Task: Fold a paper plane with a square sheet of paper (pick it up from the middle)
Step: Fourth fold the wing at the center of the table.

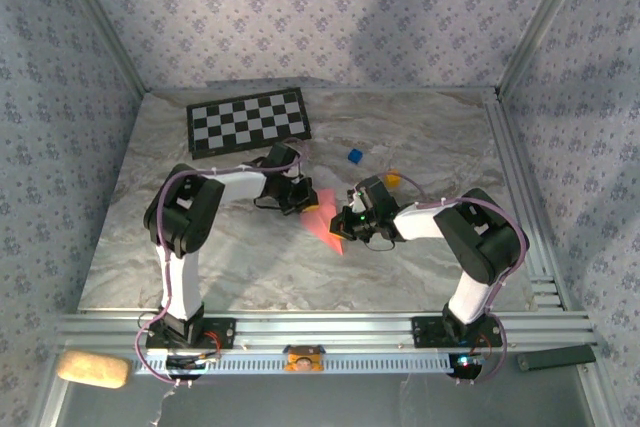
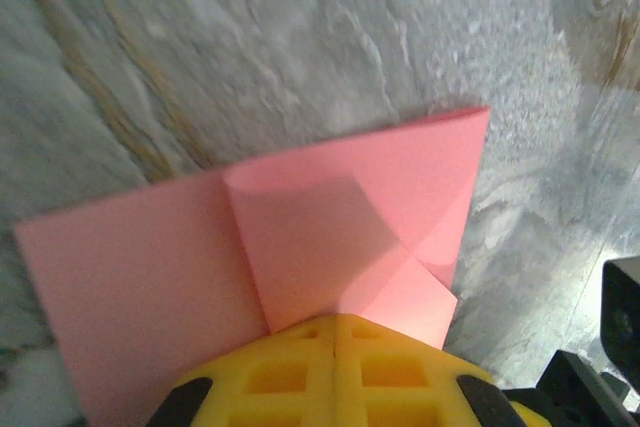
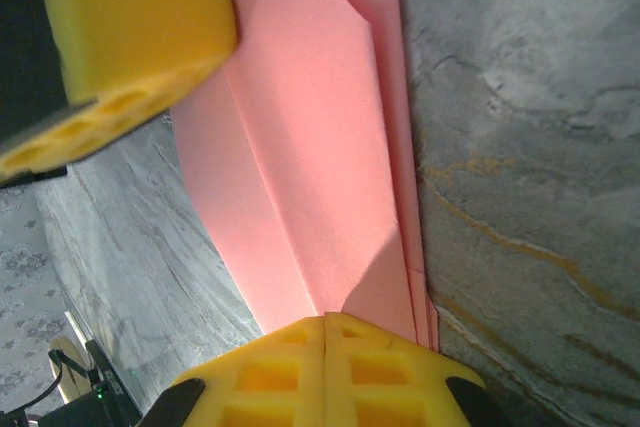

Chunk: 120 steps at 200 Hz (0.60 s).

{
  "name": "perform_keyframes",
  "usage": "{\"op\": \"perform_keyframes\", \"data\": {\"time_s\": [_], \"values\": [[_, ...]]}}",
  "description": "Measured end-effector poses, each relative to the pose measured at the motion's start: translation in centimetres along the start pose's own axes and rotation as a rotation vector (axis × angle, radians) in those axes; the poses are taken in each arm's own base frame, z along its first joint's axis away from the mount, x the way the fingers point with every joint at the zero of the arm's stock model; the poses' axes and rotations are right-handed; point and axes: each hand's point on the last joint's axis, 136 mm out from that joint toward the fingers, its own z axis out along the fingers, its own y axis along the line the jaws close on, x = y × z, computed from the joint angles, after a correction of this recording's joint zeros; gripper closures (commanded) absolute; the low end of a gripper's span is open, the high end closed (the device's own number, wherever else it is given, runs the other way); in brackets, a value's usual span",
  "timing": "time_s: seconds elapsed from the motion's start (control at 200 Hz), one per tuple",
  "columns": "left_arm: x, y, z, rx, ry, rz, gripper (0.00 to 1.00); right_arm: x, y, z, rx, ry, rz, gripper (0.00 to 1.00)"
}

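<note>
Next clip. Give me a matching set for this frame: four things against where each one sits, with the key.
Things:
1. pink paper
2. checkerboard mat
3. blue block
4. beige pad

Places:
A. lying flat at the far left of the table
B. under the left hand and the right hand, both shut
C. to the right of the mat, apart from the paper
D. off the table, at the near left corner

Pairs: 1-B, 2-A, 3-C, 4-D
</note>
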Motion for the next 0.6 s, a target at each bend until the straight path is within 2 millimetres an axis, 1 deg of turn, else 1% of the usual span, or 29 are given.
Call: {"op": "perform_keyframes", "data": {"time_s": [0.295, 0.495, 0.6], "values": [[-3.3, 1.1, -1.1, -0.001, -0.046, -0.016, 1.00, 0.0, 0.1, 0.0, -0.004, 0.000, -0.023, 1.00], [-6.2, 2.4, -2.4, -0.063, -0.131, -0.020, 1.00, 0.3, 0.0, -0.1, -0.004, 0.012, -0.042, 1.00], [-7.1, 3.1, -3.0, -0.090, -0.162, -0.023, 1.00, 0.5, 0.0, -0.1, -0.004, 0.024, -0.047, 1.00]]}}
